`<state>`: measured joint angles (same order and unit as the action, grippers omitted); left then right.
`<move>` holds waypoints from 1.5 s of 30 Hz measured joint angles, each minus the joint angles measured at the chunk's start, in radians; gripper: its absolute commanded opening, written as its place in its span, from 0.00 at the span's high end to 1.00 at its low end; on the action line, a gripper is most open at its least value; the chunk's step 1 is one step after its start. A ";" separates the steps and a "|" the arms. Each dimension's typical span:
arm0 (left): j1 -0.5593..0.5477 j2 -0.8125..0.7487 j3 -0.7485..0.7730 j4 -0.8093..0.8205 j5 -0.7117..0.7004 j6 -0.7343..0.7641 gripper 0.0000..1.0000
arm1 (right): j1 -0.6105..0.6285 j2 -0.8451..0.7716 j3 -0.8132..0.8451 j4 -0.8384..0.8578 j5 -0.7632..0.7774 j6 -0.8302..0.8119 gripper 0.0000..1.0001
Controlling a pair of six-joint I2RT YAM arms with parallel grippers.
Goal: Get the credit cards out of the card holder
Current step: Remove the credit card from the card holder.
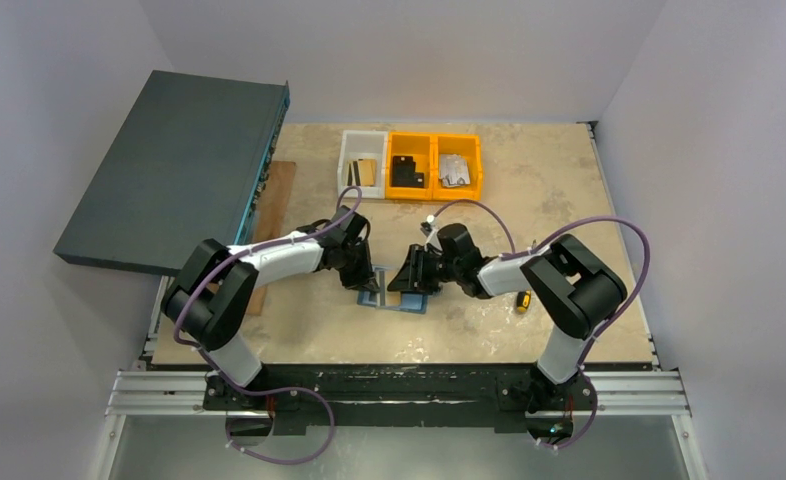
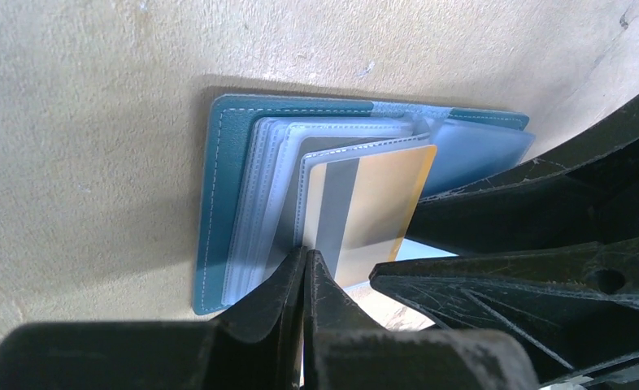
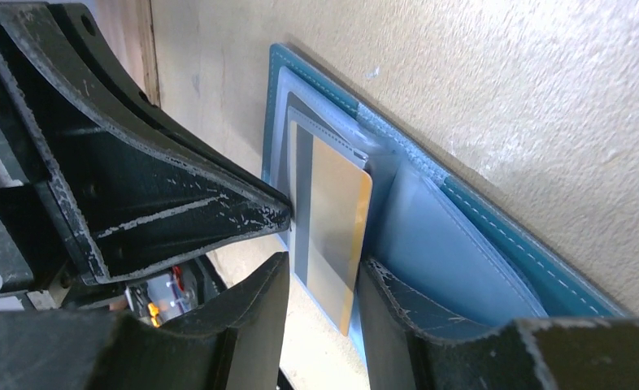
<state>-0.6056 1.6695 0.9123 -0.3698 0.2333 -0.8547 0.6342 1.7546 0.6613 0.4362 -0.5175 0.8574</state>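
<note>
The wallet lies open on the table, its clear sleeves fanned up. A gold card sticks partway out of one sleeve. The left gripper looks pinched shut on the edge of that card's sleeve. The right gripper stands spread, one finger on each side of the card, and seems to bear on the wallet's right flap. The step in hand is probably a later extraction. The next move calls for a straight pull along the sleeve while the wallet is held down.

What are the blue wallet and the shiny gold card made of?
The card holder looks like teal leather or imitation: grainy, with pale stitching along the edge. Its sleeves seem clear soft plastic. The gold card looks like stiff glossy plastic, reflecting light.
</note>
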 measured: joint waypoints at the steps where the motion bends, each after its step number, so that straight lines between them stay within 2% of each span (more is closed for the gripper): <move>1: -0.001 -0.002 -0.002 0.000 0.000 0.000 1.00 | 0.000 0.000 -0.009 0.014 -0.007 0.008 0.65; 12: -0.002 -0.002 -0.002 -0.002 0.000 -0.001 1.00 | -0.029 0.050 -0.092 0.222 -0.064 0.142 0.74; 26: -0.003 -0.002 -0.001 -0.006 -0.003 0.000 1.00 | -0.061 0.151 -0.145 0.467 -0.129 0.295 0.79; 37: -0.003 -0.002 0.000 -0.009 -0.006 0.000 1.00 | -0.079 0.155 -0.174 0.524 -0.129 0.329 0.79; 42: -0.003 -0.002 0.000 -0.011 -0.006 0.000 1.00 | -0.079 0.155 -0.179 0.534 -0.128 0.332 0.85; 45: -0.003 -0.002 0.000 -0.011 -0.006 0.000 1.00 | -0.079 0.155 -0.182 0.539 -0.128 0.334 0.92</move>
<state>-0.6090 1.6680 0.9127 -0.3805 0.2276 -0.8543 0.5549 1.9099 0.4793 0.9752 -0.6453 1.1912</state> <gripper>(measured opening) 0.003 0.142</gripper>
